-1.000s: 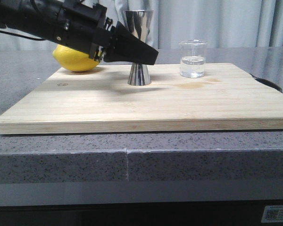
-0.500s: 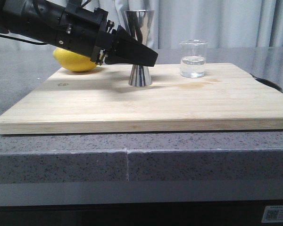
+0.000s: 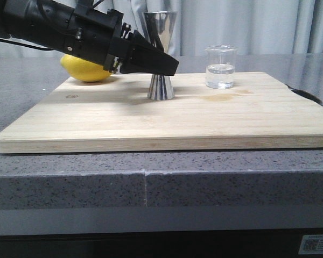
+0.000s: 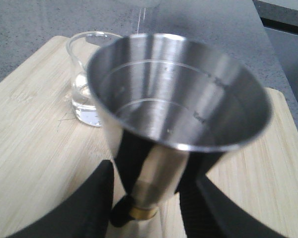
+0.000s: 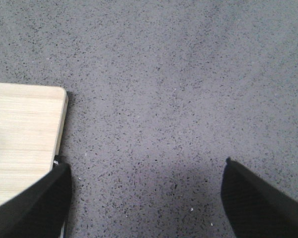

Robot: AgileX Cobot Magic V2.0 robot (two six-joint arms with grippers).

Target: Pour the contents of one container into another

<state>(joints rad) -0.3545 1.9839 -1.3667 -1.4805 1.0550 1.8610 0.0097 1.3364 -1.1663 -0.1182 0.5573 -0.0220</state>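
The steel jigger stands upright on the wooden board, its wide mouth filling the left wrist view. My left gripper reaches in from the left at the height of the narrow gold waist. Its black fingers stand on either side of the waist with a gap on each side, so it is open. The clear glass beaker holds some clear liquid and stands to the right of the jigger, apart from it. My right gripper is open over bare grey countertop.
A yellow lemon lies at the board's back left, behind my left arm. The board's corner lies beside my right gripper. A dark shape shows behind the board's right edge. Grey stone countertop surrounds the board.
My left gripper has stayed at the jigger's waist. The jigger has shifted a little to the right. The beaker has not moved.
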